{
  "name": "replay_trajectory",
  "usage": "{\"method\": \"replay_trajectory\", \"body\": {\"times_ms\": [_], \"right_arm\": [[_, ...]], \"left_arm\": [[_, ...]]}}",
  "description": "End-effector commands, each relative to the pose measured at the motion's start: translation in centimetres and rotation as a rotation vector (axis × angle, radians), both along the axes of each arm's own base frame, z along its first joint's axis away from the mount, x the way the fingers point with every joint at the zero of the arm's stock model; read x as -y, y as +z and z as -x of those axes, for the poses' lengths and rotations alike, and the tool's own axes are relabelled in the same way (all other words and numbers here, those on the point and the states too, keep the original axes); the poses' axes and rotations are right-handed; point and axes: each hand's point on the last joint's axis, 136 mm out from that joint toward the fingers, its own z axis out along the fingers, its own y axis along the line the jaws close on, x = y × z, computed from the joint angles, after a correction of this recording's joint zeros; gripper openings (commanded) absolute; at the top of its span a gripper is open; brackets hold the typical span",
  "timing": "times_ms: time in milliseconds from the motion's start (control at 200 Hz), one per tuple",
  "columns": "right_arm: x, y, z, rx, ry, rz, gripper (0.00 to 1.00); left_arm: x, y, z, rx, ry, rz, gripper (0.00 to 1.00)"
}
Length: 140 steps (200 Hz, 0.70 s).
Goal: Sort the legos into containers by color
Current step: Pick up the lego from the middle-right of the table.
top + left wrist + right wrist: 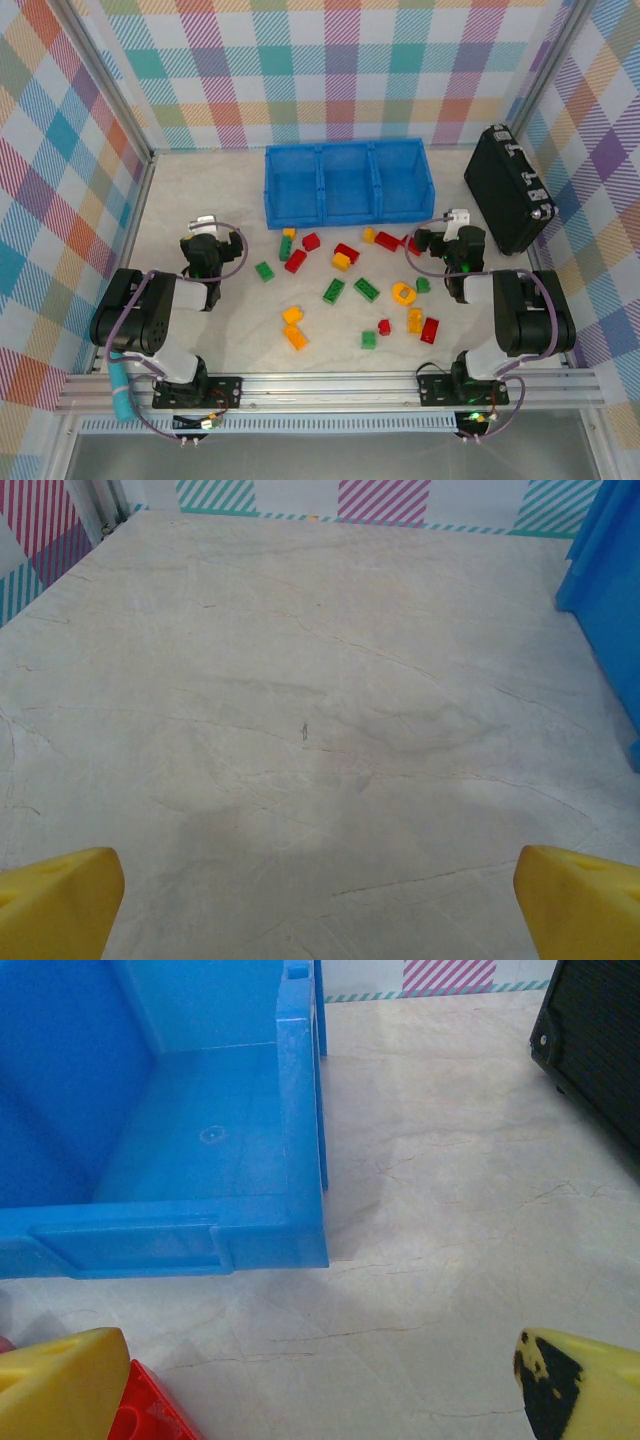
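Holding my left pincer (318,900) and right pincer (320,1385) wide and empty, I judged the legos (333,290), scattered before the containers (345,218), light, rigid, slick: best pinched across flat sides.

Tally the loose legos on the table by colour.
Red legos: 7
Green legos: 6
Yellow or orange legos: 7
Total: 20
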Motion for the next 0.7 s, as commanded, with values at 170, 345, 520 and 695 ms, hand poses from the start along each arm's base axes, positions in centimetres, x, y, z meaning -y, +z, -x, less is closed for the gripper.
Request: {"method": "replay_trajectory", "body": {"times_ms": [170, 345, 520, 695], "right_arm": [[-0.5, 0.3, 0.0, 0.012, 0.020, -0.004, 0.99], [-1.1, 0.6, -0.2, 0.000, 0.062, -0.014, 0.99], [-4.1, 3.5, -0.1, -0.172, 0.255, -0.043, 0.99], [-4.9, 6.4, 1.8, -0.377, 0.272, -0.127, 0.99]], "left_arm": [[-0.2, 0.0, -0.1, 0.004, 0.009, 0.005, 1.00], [0.1, 1.2, -0.2, 0.000, -0.010, -0.001, 1.00], [-0.4, 9.0, 0.0, -0.058, 0.095, -0.049, 1.00], [2.2, 15.4, 0.0, -0.079, 0.012, 0.032, 1.00]]}}
